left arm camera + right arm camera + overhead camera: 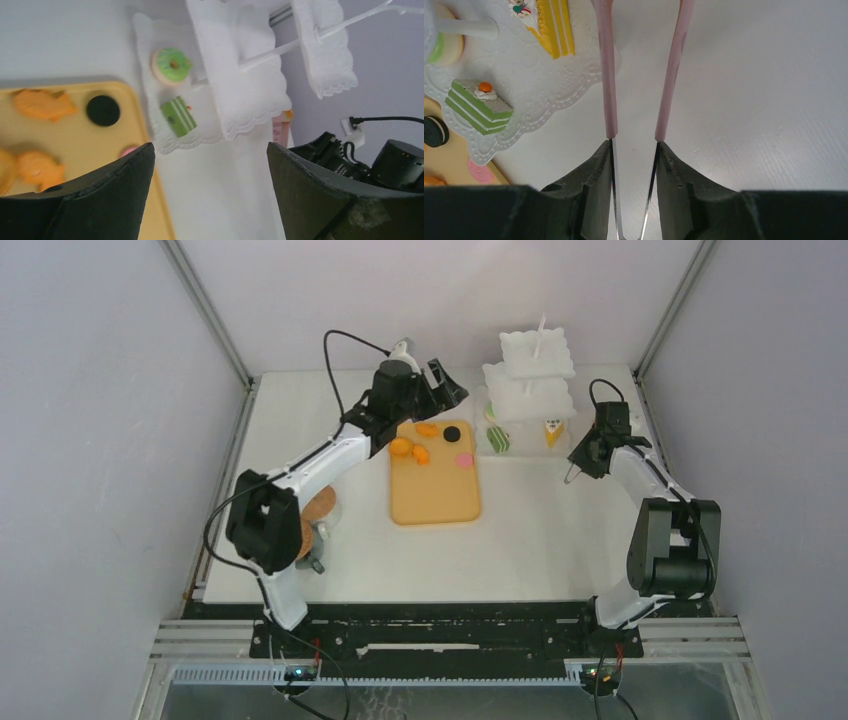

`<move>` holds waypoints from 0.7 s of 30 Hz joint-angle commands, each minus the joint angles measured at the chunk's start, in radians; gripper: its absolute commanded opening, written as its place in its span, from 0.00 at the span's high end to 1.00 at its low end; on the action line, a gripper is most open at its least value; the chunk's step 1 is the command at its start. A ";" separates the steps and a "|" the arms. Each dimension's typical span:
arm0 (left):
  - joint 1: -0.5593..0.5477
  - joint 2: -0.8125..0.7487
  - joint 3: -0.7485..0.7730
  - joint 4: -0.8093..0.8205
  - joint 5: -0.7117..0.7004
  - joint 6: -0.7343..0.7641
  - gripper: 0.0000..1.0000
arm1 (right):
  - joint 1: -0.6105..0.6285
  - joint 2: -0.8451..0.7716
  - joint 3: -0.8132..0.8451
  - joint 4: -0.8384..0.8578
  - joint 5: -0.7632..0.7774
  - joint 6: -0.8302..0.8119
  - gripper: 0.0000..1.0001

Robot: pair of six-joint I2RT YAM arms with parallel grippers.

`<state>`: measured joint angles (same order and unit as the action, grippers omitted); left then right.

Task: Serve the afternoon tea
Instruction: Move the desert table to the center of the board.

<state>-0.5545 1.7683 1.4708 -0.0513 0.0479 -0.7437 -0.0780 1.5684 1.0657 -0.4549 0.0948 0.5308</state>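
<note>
Centre of the top view: orange pastries [410, 450], black round [452, 433] and pink round [464, 459] lie on a tan wooden board [435, 495], unserved. Left wrist view: left hand [210, 155] wide, empty; green donut [171, 64] on white tiered stand [240, 90]. Right wrist view: right hand [634, 150] grips thin pink tongs [606, 75].

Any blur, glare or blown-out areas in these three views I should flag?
Top external: evenly lit, sharp, though the white scalloped tiered stand washes out somewhat. Left wrist: the orange fish-shaped pastries look blurred. Right wrist: crisp green layered cake slice, no glare.
</note>
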 commanded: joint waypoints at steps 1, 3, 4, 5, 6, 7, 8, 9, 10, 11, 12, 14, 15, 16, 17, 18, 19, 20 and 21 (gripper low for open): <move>-0.010 0.104 0.134 0.110 0.100 -0.110 0.13 | -0.008 0.010 0.013 0.073 -0.020 0.027 0.77; -0.011 0.145 0.152 0.137 0.116 -0.140 0.14 | -0.010 0.017 0.023 0.073 -0.017 0.023 0.77; -0.011 0.163 0.158 0.160 0.128 -0.154 0.14 | -0.012 0.020 0.027 0.073 -0.018 0.022 0.77; -0.013 0.185 0.168 0.185 0.140 -0.168 0.14 | -0.014 0.024 0.030 0.075 -0.020 0.024 0.77; -0.016 0.206 0.185 0.193 0.149 -0.175 0.14 | -0.014 0.027 0.032 0.079 -0.023 0.024 0.77; -0.021 0.227 0.207 0.196 0.157 -0.179 0.15 | -0.015 0.033 0.036 0.079 -0.023 0.025 0.77; -0.025 0.247 0.225 0.201 0.163 -0.182 0.14 | -0.015 0.038 0.039 0.079 -0.023 0.026 0.77; -0.030 0.265 0.242 0.206 0.166 -0.187 0.15 | -0.015 0.042 0.044 0.078 -0.024 0.027 0.77; -0.032 0.282 0.255 0.212 0.168 -0.197 0.15 | -0.015 0.045 0.047 0.078 -0.023 0.027 0.77; -0.034 0.298 0.266 0.217 0.170 -0.208 0.15 | -0.014 0.048 0.049 0.078 -0.020 0.027 0.77; -0.037 0.315 0.276 0.223 0.173 -0.218 0.15 | -0.015 0.047 0.051 0.079 -0.019 0.026 0.77; -0.041 0.346 0.297 0.232 0.181 -0.240 0.15 | -0.014 0.050 0.059 0.077 -0.015 0.025 0.77; -0.044 0.363 0.310 0.236 0.184 -0.244 0.16 | -0.016 0.051 0.065 0.076 -0.015 0.025 0.77; -0.048 0.378 0.323 0.238 0.186 -0.247 0.16 | -0.016 0.052 0.068 0.077 -0.014 0.025 0.77; -0.052 0.392 0.336 0.238 0.187 -0.252 0.17 | -0.016 0.055 0.071 0.077 -0.014 0.025 0.77; -0.055 0.405 0.346 0.240 0.187 -0.260 0.17 | -0.016 0.057 0.076 0.078 -0.014 0.026 0.77; -0.059 0.423 0.354 0.245 0.189 -0.269 0.17 | -0.016 0.060 0.079 0.078 -0.014 0.027 0.77; -0.063 0.435 0.361 0.252 0.192 -0.278 0.18 | -0.017 0.064 0.083 0.076 -0.014 0.029 0.77; -0.068 0.447 0.367 0.258 0.191 -0.285 0.19 | -0.015 0.065 0.087 0.076 -0.014 0.029 0.77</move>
<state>-0.6025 2.1803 1.7645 0.1417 0.2134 -0.9794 -0.0902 1.6329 1.0954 -0.4263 0.0731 0.5423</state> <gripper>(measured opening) 0.822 0.410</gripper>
